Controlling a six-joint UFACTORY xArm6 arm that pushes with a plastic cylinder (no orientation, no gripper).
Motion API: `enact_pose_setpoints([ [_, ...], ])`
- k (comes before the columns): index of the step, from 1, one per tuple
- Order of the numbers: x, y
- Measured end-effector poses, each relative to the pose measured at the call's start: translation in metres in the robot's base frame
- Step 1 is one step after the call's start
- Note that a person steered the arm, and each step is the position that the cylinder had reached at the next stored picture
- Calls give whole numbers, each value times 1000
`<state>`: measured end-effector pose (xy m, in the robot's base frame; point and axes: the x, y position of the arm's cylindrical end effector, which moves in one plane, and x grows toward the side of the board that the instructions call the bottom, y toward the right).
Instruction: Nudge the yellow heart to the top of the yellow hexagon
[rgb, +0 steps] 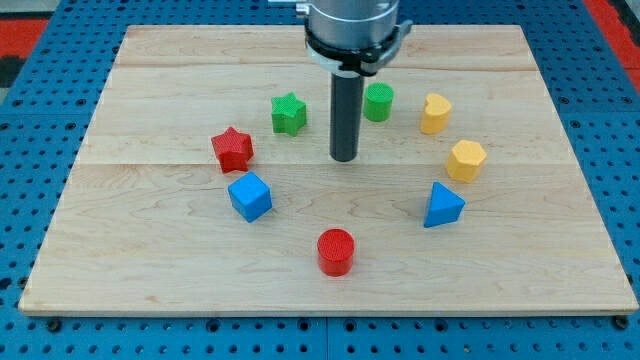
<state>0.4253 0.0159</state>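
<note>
Resting on board (150, 260), my tip (344, 159) is seen mid-board, touching no block; no jaws fitted, nothing held. Yellow heart (435, 113) is placed just above yellow hexagon (466, 160), at view's right. Green cylinder (379, 102) is just right of rod; green star (288, 113) left of it.

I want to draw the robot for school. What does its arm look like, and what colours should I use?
Draw a round silver-grey metal body at the view's top, with a black ring clamped around its bottom edge. A straight, smooth, dark grey rod hangs down from the ring like a thick crayon. It ends at my tip, which is flat and plain. No claws, cables or stickers show.
</note>
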Motion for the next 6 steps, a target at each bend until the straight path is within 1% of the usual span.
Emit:
enact_pose_setpoints([
  [1,-6,-5],
  [2,7,-25],
  [4,19,-29],
  [6,19,-29],
])
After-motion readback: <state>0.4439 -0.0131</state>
